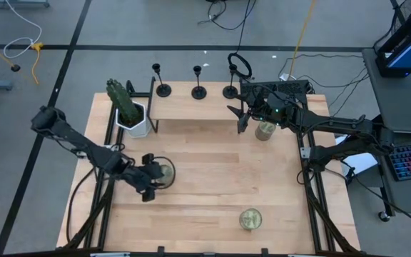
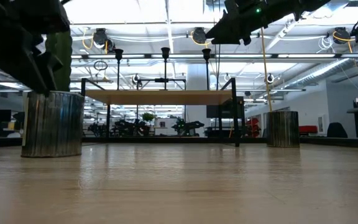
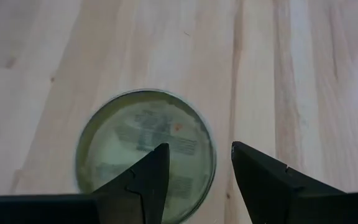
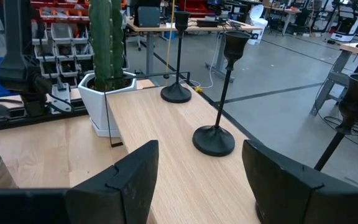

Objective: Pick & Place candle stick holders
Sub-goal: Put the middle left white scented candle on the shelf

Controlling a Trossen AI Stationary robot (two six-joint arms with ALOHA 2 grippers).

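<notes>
Three black candle stick holders (image 1: pixel 163 89) (image 1: pixel 199 91) (image 1: pixel 230 91) stand upright on their round bases in a row on a raised wooden shelf (image 1: pixel 191 108) at the table's far edge. My right gripper (image 1: pixel 240 118) is open and empty, hovering by the shelf's right end. In the right wrist view its fingers (image 4: pixel 201 186) point along the shelf toward the middle holder (image 4: pixel 215 138), with the nearest holder (image 4: pixel 352 106) beside it. My left gripper (image 1: pixel 155 175) is open over a greenish-gold jar (image 3: pixel 145 146), one finger above the lid (image 3: pixel 148 180), the other outside the rim. My left gripper points down over the jar's lid (image 3: pixel 166 134). I cannot tell whether its fingers touch the jar, which stands on the table.
A cactus in a white pot (image 1: pixel 128 111) stands at the shelf's left end. A second jar (image 1: pixel 265 130) stands below my right gripper near the shelf's right leg, and a third (image 1: pixel 250 219) stands near the front edge. Bare tabletop lies between them.
</notes>
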